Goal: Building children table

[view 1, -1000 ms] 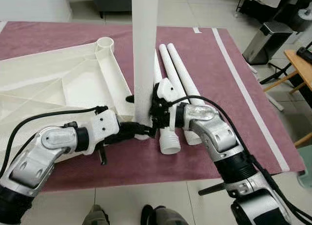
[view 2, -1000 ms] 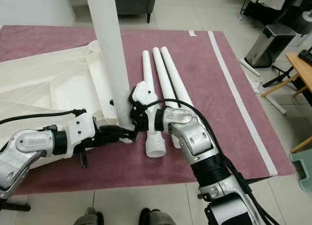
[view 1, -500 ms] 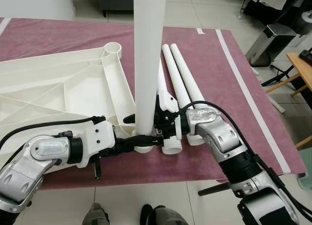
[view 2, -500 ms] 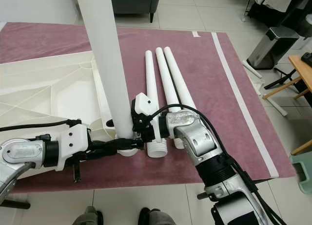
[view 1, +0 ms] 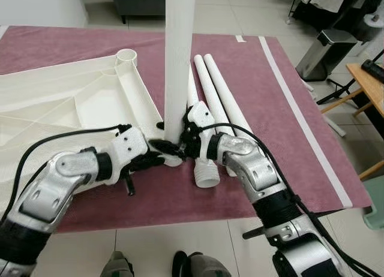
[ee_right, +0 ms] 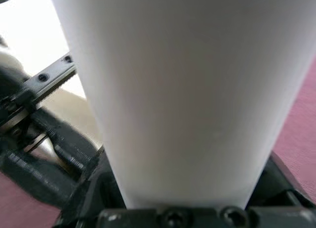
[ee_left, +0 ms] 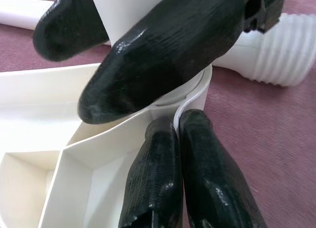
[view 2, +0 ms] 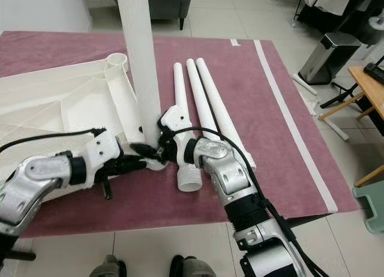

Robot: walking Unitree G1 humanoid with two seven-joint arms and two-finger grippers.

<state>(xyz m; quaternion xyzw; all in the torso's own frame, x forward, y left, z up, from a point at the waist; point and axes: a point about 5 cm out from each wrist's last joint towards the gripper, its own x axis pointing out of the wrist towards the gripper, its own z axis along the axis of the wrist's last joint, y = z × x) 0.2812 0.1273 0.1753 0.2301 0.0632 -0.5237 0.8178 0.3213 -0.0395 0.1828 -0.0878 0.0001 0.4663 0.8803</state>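
Leg standing up in the tabletop corner socket

My right claw [view 2: 161, 146] is clamped on the upright white leg [view 1: 179, 61] near its base; left claw [view 1: 161, 150] pinches the socket rim of the upside-down tabletop [view 1: 66, 103] on the maroon cloth [view 1: 270, 91]; three spare legs [view 1: 219, 97] lie just beside.

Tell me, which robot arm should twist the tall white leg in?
Probably the right: the right gripper already wraps the upright leg near its base, while the left gripper pinches the tabletop's corner socket.

Maroon cloth-covered table on tiled floor [view 1: 180, 253]
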